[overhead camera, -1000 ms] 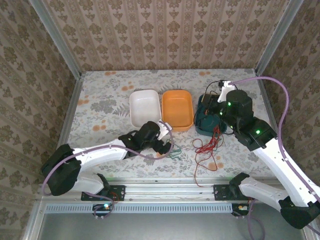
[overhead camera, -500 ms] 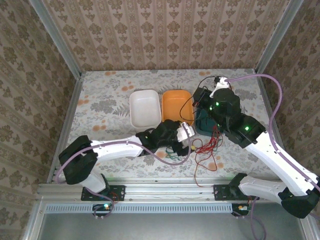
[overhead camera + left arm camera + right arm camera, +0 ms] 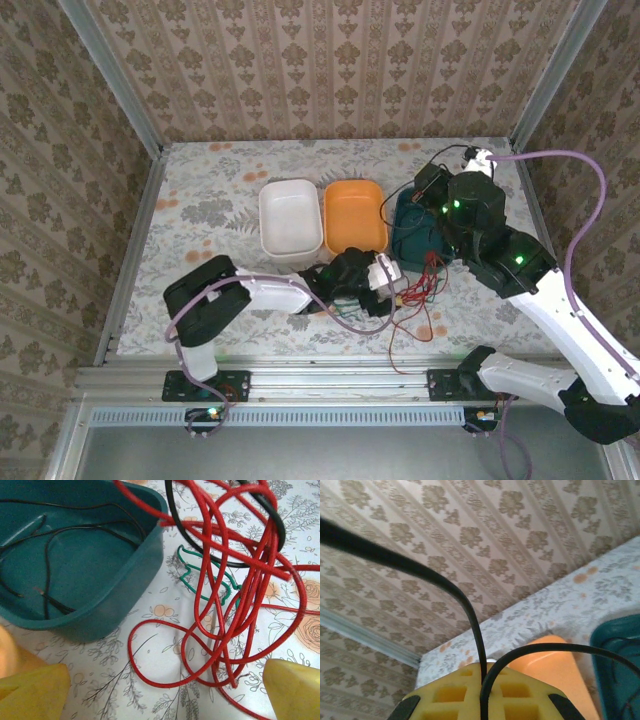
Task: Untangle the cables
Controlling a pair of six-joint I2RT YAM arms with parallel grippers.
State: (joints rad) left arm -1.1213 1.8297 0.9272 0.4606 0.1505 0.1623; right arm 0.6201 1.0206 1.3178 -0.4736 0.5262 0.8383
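The left pincer [image 3: 386,277] lies low over the flower-patterned desk [image 3: 200,200], just near of the tubs, with its yellow fingertips [image 3: 31,692] spread wide apart. Between them on the desk is the lower part of a thin red cable [image 3: 220,580], looped many times over itself. One red strand crosses the near right corner rim of the deep teal plastic tub [image 3: 145,565]. A thin green cable [image 3: 200,577] lies flat on the desk just right of that corner, under the red loops. A black strand crosses the top of the red tangle.

The right pincer [image 3: 482,680] is raised over the far side of the teal tub. Its yellow pads are pressed together on a thin black cable [image 3: 445,577], which rises out of the seam between them in two arcs. More black strands lie on the floor of the teal tub.

From above, the red tangle spreads from the teal tub's near edge toward the near edge of the desk, and one strand reaches almost to the rail there. An orange plastic tub [image 3: 355,215] stands just left of the teal tub, and a white plastic tub [image 3: 290,218] sits beside the orange one. The left half of the desk and the strip behind the tubs lie open. The right arm stands close to the right rail and the patterned walls [image 3: 330,70].
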